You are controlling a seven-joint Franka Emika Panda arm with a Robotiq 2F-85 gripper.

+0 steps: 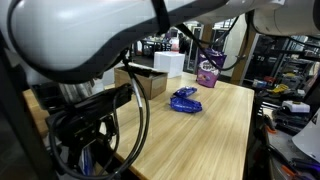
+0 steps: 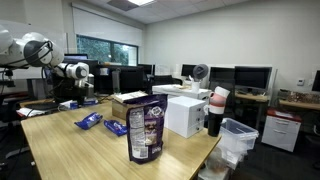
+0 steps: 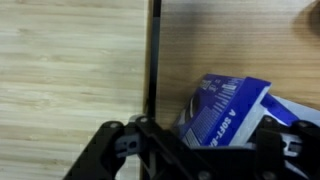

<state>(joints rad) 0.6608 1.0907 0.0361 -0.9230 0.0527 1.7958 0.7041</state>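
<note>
- Exterior view, from behind the arm: I saw the blue packet lying flat on the wooden surface, about mid-way across.
- Beyond it stood a purple bag, upright, with a white box and a cardboard box further along. I could pick out the end effector here, at the left of the frame below the arm body.
- Other exterior view: the arm reached in over the far end of the surface. The blue packet lay below it, with a second blue packet just beside.
- The purple bag stood nearest the camera. The white box and cardboard box were behind it.
- Wrist view: the end effector had its fingers spread wide apart and gripped nothing.
- A blue box lay between them, off toward one finger and tilted in frame. I couldn't tell if anything touched it.
- A dark seam ran through the surface beside the box.
</note>
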